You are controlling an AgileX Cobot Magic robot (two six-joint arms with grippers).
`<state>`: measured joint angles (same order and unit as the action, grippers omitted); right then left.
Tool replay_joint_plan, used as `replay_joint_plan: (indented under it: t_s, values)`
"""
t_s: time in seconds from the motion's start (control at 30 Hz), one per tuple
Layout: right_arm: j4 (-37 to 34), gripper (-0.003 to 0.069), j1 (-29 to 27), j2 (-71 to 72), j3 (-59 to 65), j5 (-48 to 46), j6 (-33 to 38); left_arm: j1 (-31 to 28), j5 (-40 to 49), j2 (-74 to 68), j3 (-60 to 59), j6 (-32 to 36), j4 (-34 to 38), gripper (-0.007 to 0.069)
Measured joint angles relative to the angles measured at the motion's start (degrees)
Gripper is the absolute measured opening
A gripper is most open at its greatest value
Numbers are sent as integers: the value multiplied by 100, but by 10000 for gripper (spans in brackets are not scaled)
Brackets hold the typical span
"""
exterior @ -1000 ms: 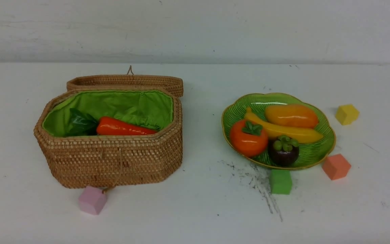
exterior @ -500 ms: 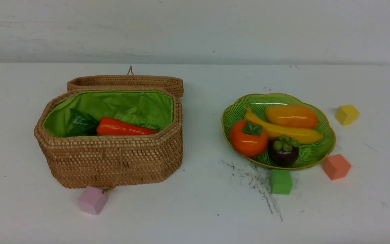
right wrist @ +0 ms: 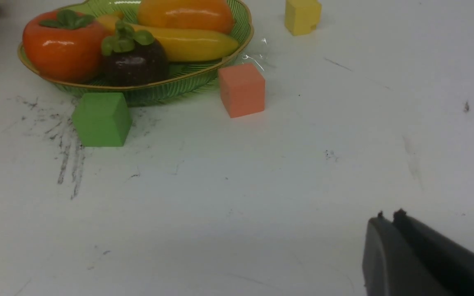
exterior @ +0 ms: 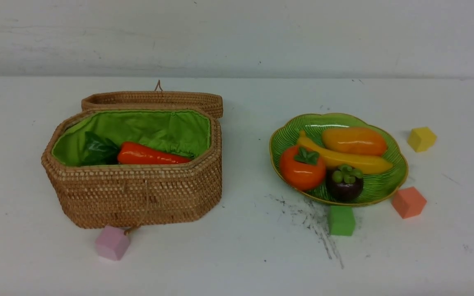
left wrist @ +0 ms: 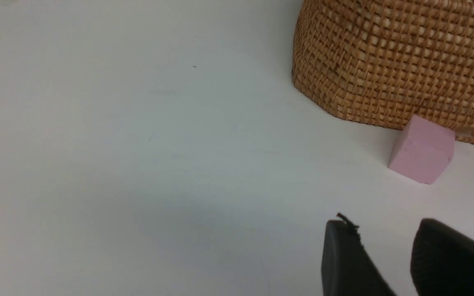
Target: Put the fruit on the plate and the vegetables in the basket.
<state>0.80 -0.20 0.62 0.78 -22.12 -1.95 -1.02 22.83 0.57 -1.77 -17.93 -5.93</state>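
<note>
The wicker basket (exterior: 138,197) stands at the left with its lid folded back. A red-orange pepper (exterior: 150,155) with green leaves lies on its green lining; any other vegetables are hidden below the rim. The green plate (exterior: 389,181) at the right holds the fruit: a mango (exterior: 354,140), a banana (exterior: 350,160), a persimmon (exterior: 301,168) and a mangosteen (exterior: 345,183). Neither arm shows in the front view. My left gripper (left wrist: 389,225) hangs open and empty over bare table near the basket (left wrist: 397,61). My right gripper (right wrist: 389,216) is shut and empty, well short of the plate (right wrist: 187,80).
A pink cube (exterior: 112,242) sits against the basket's front. A green cube (exterior: 341,220) and an orange cube (exterior: 408,202) lie by the plate's near rim, a yellow cube (exterior: 421,138) to its right. Dark scuff marks (exterior: 315,222) streak the white table.
</note>
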Motion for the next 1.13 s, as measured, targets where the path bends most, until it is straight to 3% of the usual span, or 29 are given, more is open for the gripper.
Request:
replay_joint_plan:
  t_s: [1.13]
  values:
    - [0, 74, 0, 0, 0, 0, 0, 0, 0, 0, 0, 0, 0, 239]
